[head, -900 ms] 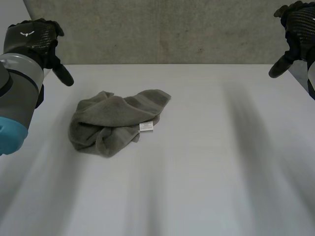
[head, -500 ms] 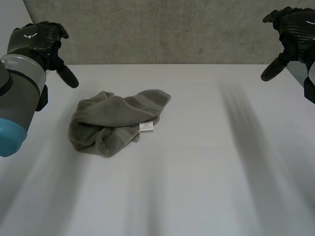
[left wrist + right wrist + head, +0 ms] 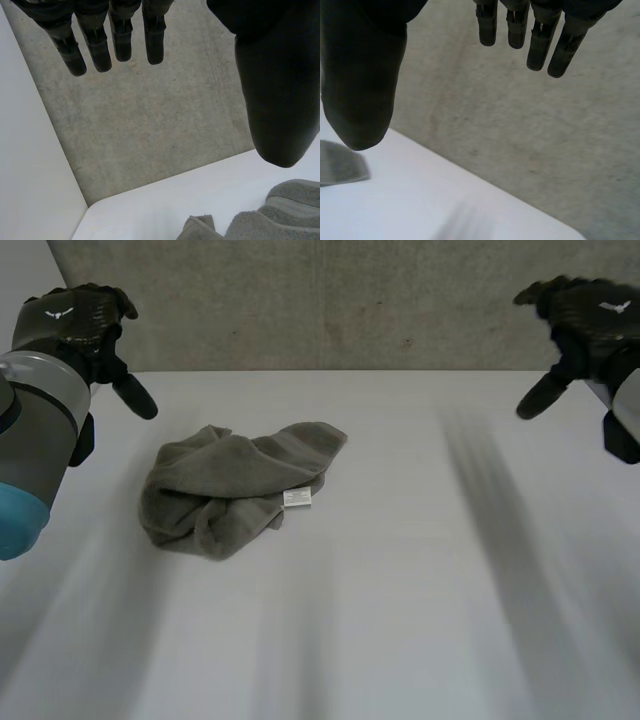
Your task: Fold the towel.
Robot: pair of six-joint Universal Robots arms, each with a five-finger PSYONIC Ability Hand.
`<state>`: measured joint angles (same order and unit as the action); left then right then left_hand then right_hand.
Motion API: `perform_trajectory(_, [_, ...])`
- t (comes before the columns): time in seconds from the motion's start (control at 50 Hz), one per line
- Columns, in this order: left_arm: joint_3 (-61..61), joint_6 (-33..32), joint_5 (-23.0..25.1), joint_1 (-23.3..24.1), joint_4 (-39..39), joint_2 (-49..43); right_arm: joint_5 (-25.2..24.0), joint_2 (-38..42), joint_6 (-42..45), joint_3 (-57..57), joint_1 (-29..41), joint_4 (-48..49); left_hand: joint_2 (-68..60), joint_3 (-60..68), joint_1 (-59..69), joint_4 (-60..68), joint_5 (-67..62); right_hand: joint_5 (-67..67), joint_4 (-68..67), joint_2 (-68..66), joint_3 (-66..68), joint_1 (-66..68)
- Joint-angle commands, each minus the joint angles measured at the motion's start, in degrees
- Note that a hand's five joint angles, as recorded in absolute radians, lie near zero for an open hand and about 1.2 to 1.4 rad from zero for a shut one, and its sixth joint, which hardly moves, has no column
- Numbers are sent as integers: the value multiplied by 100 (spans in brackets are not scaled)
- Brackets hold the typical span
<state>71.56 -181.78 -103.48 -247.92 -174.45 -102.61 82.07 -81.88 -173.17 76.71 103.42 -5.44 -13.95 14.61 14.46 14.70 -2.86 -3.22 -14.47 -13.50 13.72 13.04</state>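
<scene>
A grey-green towel (image 3: 232,487) lies crumpled in a heap on the white table (image 3: 420,570), left of the middle, with a small white label (image 3: 297,498) at its near right side. My left hand (image 3: 85,330) hovers above the table's far left corner, behind and left of the towel, open and holding nothing. Its straight fingers (image 3: 112,37) and thumb (image 3: 275,95) stay clear of the towel's edge (image 3: 280,212). My right hand (image 3: 580,330) hangs open above the far right corner, far from the towel. Its fingers (image 3: 535,35) and thumb (image 3: 362,85) are spread and hold nothing.
A grey concrete wall rises beyond the table's far edge. The table's far left corner (image 3: 95,210) shows below my left hand. The far edge (image 3: 485,185) runs under my right hand.
My right hand has moved left, in over the table's far right corner. My left hand has shifted slightly. The towel has not moved.
</scene>
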Motion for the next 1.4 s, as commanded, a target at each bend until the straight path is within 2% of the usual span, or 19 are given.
perform_trajectory(0.02, [24,-24,616,-20,-19,-84,-1417,487,-15,195,108,-1,340,-406,-391,-415,231,322,447,350,-372,-304])
perform_trajectory(0.08, [77,-50,1205,-28,-1,-215,-1859,821,-6,283,327,43,340,-406,-391,-415,231,322,447,350,-372,-304])
perform_trajectory(0.14, [199,-94,1750,-72,-19,-495,-1791,1120,38,283,520,52,340,-406,-391,-415,231,322,447,350,-372,-304])
perform_trajectory(0.16, [200,-94,1752,-72,-19,-497,-1791,1121,38,283,521,52,340,-406,-391,-415,231,322,447,350,-372,-304])
perform_trajectory(0.2, [253,-199,2076,-72,-45,-786,-1520,1357,47,283,574,105,340,-406,-391,-415,231,322,447,350,-372,-304])
perform_trajectory(0.36, [279,-787,2113,-81,-457,-1506,-868,1806,55,598,521,1008,340,-406,-391,-415,231,322,447,350,-372,-304])
perform_trajectory(0.58, [569,-1754,2104,-81,-1029,-2035,-780,1886,12,1285,600,2582,340,-406,-391,-415,231,322,447,350,-372,-304])
perform_trajectory(0.76, [850,-2212,2051,-72,-1856,-2158,-780,1947,73,1364,899,2654,340,-406,-391,-415,231,322,447,350,-372,-304])
perform_trajectory(0.84, [930,-2397,1815,-81,-2409,-2228,-806,2175,161,1391,1022,2636,306,-372,-358,-381,198,322,447,350,-372,-304])
perform_trajectory(1.04, [736,-2423,1647,-283,-2524,-2694,-806,2246,267,1382,1057,2619,-98,32,46,23,-206,322,447,350,-372,-304])
perform_trajectory(1.08, [631,-2415,1612,-327,-2524,-2825,-797,2246,267,1390,1066,2610,-1219,1153,1167,1144,-1327,322,447,350,-372,-304])
perform_trajectory(1.14, [587,-2415,1568,-336,-2524,-2879,-797,2246,267,1382,1066,2601,-1696,1630,1644,1620,-1804,322,447,350,-372,-304])
perform_trajectory(1.16, [552,-2415,1533,-336,-2515,-2922,-797,2238,267,1382,1058,2592,-2678,2612,2627,2603,-2787,322,447,350,-372,-304])
perform_trajectory(1.18, [543,-2415,1515,-336,-2524,-2949,-797,2237,267,1382,1057,2592,-4586,4520,4535,4511,-4695,322,447,350,-372,-304])
perform_trajectory(1.2, [543,-2415,1515,-336,-2524,-2949,-797,2237,267,1382,1057,2592,-4605,4540,4554,4530,-4714,322,447,350,-372,-304])
perform_trajectory(1.22, [560,-2415,1498,-336,-2541,-2949,-797,2220,267,1382,1057,2592,-6138,6072,6086,6063,-6246,322,447,350,-372,-304])
perform_trajectory(1.24, [586,-2397,1472,-336,-2541,-2932,-797,2202,267,1382,1049,2592,-6600,6535,6549,6525,-6709,322,447,350,-372,-304])
perform_trajectory(1.36, [719,-2283,1392,-195,-2454,-2729,-789,2106,258,1373,987,2592,-6605,6539,6554,6530,-6714,322,447,350,-372,-304])
perform_trajectory(1.4, [1059,-2117,1436,110,-2427,-2397,-780,2009,258,1382,970,2592,-6605,6539,6554,6530,-6714,322,447,350,-372,-304])
